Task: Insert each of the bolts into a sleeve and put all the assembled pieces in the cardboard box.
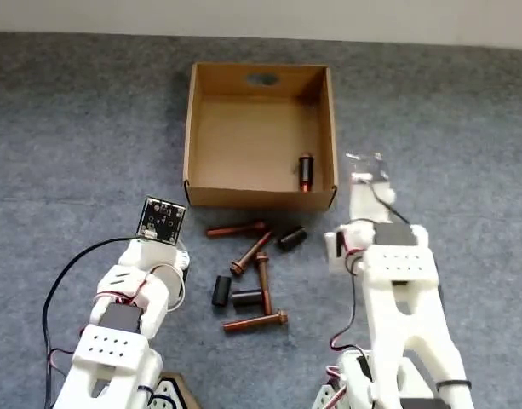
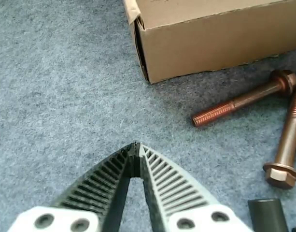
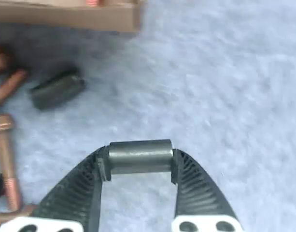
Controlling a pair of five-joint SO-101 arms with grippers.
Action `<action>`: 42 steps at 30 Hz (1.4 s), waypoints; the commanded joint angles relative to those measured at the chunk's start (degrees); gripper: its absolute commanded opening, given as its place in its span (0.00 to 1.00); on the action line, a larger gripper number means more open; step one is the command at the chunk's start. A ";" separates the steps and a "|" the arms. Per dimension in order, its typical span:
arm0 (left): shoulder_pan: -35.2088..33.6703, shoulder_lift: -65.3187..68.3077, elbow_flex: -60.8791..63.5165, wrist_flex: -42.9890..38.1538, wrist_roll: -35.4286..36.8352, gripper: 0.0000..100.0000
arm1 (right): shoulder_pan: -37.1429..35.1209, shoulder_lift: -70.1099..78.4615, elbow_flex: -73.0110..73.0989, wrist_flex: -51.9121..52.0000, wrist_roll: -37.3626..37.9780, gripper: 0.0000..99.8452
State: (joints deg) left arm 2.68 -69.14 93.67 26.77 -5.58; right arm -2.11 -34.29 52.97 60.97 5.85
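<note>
High view: the cardboard box [image 1: 190, 128] sits open toward the table's [image 1: 73, 128] far edge. One assembled piece [image 1: 305, 170] lies in its near right corner. In front of the box's near wall, between the two arms, lie four loose bolts and three loose sleeves. The nearest bolt [image 1: 237, 229] runs parallel to that wall, with its head toward the right arm and its threaded tip toward the left arm [image 1: 124, 298], which looks the closer of the two. The right gripper [image 1: 337, 244] hangs just off the box's near right corner, beside a loose sleeve [image 1: 292, 238].

Left wrist view: the left gripper [image 2: 134, 149] hovers over bare table with its fingers pressed together on nothing. The nearest bolt lies ahead and off to the side toward the other arm. Its threads are the end closest to the gripper, and its long axis slants away toward the box wall. A second bolt [image 2: 288, 140] lies beside it with its head nearer the gripper.

Right wrist view: the right gripper pinches the held sleeve [image 3: 140, 155] crosswise, with the sleeve's long axis spanning from one finger to the other. Its open ends seem to sit against the fingers, so I judge the bore blocked. The sleeve would likely need regripping by its sides before the left arm can bring a bolt's threaded tip in line with it.
</note>
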 commanded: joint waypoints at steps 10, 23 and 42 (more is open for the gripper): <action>0.48 -0.66 -0.13 -0.70 0.26 0.01 | 1.36 -2.24 7.16 0.48 5.45 0.14; 0.48 -0.57 -0.13 -0.70 0.26 0.01 | -1.01 -2.77 7.34 0.75 34.46 0.24; 0.48 -0.57 -0.13 -0.70 0.26 0.01 | -0.84 -2.15 13.41 1.80 73.76 0.24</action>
State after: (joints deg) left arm 2.68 -69.14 93.67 26.77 -5.58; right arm -2.81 -35.69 65.71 62.81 76.18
